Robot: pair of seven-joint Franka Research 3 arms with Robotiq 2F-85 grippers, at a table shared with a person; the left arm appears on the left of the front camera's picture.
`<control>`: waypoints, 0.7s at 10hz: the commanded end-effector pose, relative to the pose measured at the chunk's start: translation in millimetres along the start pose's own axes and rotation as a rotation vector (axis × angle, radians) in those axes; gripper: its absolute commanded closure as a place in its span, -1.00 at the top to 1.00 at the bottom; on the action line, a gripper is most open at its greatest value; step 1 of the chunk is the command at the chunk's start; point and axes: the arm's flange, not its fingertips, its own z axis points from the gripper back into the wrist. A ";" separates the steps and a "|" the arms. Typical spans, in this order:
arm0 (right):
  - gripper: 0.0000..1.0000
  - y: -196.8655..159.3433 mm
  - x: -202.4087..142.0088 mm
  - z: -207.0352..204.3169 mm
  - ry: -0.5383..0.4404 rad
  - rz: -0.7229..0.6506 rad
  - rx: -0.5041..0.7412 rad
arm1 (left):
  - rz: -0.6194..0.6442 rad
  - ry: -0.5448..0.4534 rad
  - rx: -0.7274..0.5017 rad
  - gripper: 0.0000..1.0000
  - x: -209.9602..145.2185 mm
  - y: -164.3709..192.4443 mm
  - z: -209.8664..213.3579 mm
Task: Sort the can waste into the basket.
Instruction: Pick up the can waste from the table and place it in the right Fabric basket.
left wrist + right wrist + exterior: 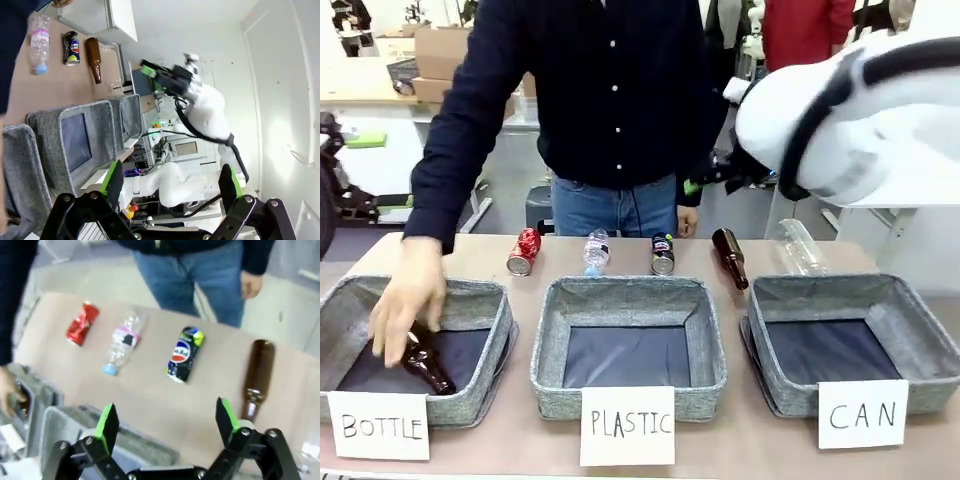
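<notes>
1. Two cans lie on their sides at the far side of the table (750,445): a dented red can (524,250) to the left and a black can (663,254) near the middle.
2. There are two clear plastic bottles. One with a pink label and a blue cap (597,250) lies between the cans, and one (798,246) is at the right end of the row.
3. There are two brown glass bottles. One (730,257) is just right of the black can. The other (425,365) lies in the left basket, under a person's hand (408,300).
4. Three grey fabric baskets stand side by side with narrow gaps. White handwritten signs at the near edge read "BOTTLE" (380,426), "PLASTIC" (627,425) and "CAN" (862,414).
5. The black can carries a blue-red logo; I cannot read its letters.
6. The CAN basket (820,292) is the right one and its dark floor lies open. Both cans are outside it, well apart from it to the left.
7. A strip of bare table runs between the row of things and the far walls of the baskets.
8. The right gripper (166,412) hangs above the table, its jaws spread wide and holding nothing, the black can beyond them.
9. The left gripper (171,175) is also released and grasps nothing.
</notes>
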 end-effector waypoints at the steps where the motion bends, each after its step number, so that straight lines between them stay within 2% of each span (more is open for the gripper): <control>1: 1.00 -9.0 41.7 -70.5 0.169 -0.088 0.041 | -0.021 -0.007 -0.025 1.00 0.0 -2.1 -1.6; 3: 1.00 -19.0 33.6 -134.1 0.236 -0.169 -0.001 | -0.021 -0.007 -0.025 1.00 0.0 -2.1 -1.6; 7: 1.00 -40.0 1.8 -201.6 0.291 -0.314 -0.032 | -0.021 -0.007 -0.025 1.00 0.0 -2.1 -1.6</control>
